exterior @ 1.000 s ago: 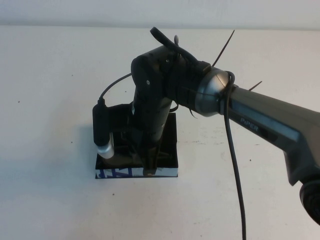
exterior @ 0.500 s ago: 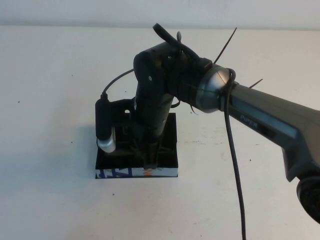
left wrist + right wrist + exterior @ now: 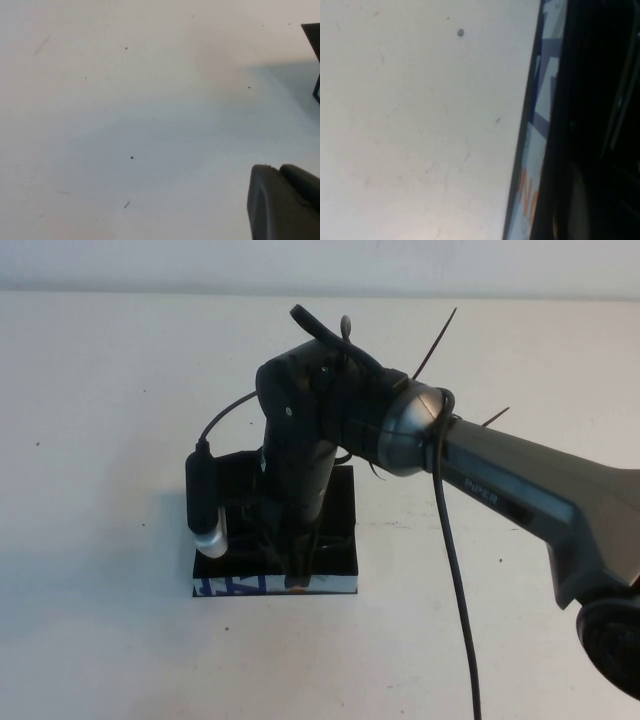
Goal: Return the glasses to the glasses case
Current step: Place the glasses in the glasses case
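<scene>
Looking down from the high camera, the right gripper (image 3: 297,575) is planted low over the glasses case (image 3: 340,540), fingertips near the printed front edge, and the arm body blocks almost the whole interior. I can't tell whether its fingers are apart or together, let alone what's between them. The right wrist camera only shows the case's blue, white and orange edge (image 3: 535,125) next to bare table (image 3: 420,125), plus black murk on the far side of it.

The glasses: I honestly can't pick them out. My guess is they're down in the case or under the gripper, black on black, but that's a guess.

What worries me:
- if the glasses sit crooked over the rim, any push down could bend an arm or pop a lens
- the case is light-looking and unanchored, so a sideways drag on the way out could slide or tip it
- the wrist camera housing (image 3: 206,505) and its cable (image 3: 228,412) hang right beside the case's left side and could snag it.

Left gripper (image 3: 285,202) is parked well off to the side over empty table, only a case corner (image 3: 315,60) at the frame edge; can't tell its state either. Nothing else around.
</scene>
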{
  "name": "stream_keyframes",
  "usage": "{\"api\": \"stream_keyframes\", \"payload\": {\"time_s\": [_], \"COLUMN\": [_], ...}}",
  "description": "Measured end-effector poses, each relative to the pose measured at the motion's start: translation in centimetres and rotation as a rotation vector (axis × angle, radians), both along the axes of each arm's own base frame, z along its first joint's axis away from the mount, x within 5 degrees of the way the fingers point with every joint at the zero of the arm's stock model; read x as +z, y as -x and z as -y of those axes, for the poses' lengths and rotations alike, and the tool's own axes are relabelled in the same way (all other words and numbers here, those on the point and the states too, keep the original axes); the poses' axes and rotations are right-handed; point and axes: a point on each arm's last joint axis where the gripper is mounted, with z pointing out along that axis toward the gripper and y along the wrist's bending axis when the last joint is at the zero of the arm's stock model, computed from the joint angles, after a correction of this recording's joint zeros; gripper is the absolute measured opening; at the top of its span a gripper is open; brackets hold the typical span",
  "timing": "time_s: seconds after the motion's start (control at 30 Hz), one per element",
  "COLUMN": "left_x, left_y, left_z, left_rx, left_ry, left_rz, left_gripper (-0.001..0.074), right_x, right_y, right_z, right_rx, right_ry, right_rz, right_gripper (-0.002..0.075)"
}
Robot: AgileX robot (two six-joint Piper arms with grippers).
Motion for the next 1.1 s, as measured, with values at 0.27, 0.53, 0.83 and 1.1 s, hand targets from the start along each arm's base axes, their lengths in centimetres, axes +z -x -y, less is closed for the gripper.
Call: {"api": "stream_keyframes", "payload": {"time_s": [0.27,0.53,0.83,1.1], "left_x": [0.0,0.0,0.0,0.0], "left_y": [0.0,0.0,0.0,0.0], "left_z": [0.0,0.0,0.0,0.0], "left_rx": [0.000,0.000,0.000,0.000], "left_ry": [0.000,0.000,0.000,0.000], "left_rz": [0.000,0.000,0.000,0.000], "left_gripper": [-0.0004,-0.0004,-0.0004,-0.0004], "right_x": [-0.6,-0.9,-0.9,0.1], "right_y": [0.0,0.1,-0.1,-0.1], "right_z": [-0.2,-0.4,-0.3,0.0], "right_rx": [0.003,0.001,-0.026,-0.043], "right_ry": [0.012,0.006,0.015,0.016], "right_rz": [-0.004,-0.017,-0.009,0.020], "right_gripper": [0.0005,0.0075,0.0207,0.0214]}}
